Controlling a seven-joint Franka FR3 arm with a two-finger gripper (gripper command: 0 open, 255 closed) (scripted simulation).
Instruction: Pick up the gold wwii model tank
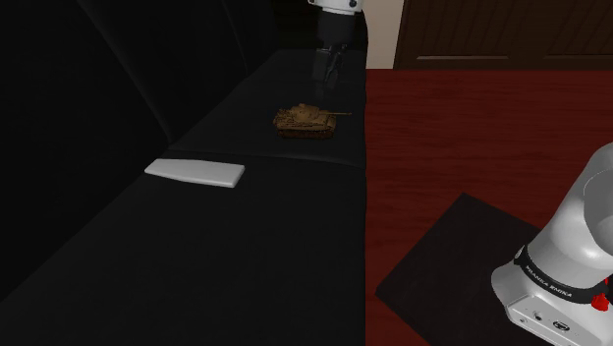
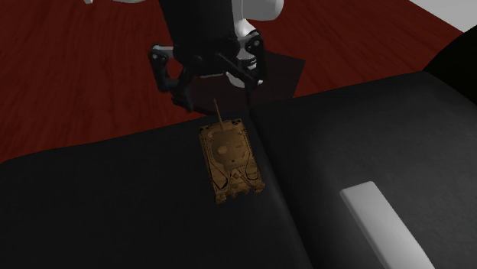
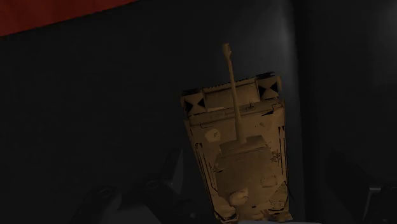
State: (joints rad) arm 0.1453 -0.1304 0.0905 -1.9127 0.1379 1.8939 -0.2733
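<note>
Closest in the shoulder view is the arm's white base (image 1: 565, 265) on its dark stand (image 1: 432, 275), set on a red-brown floor (image 1: 472, 128). To the left of it lies a black sofa (image 1: 295, 226) with 2 seat cushions. On the farther cushion the tan-gold tank (image 1: 309, 120) stands upright on its tracks, just beside the seam, its barrel aimed at the seat's front edge. Across the seam, well apart from the tank, lies a flat white slab (image 1: 195, 174). Above the tank's barrel end hangs the hand (image 2: 218, 92) — fingers spread, touching nothing, the tank not gripped.
</note>
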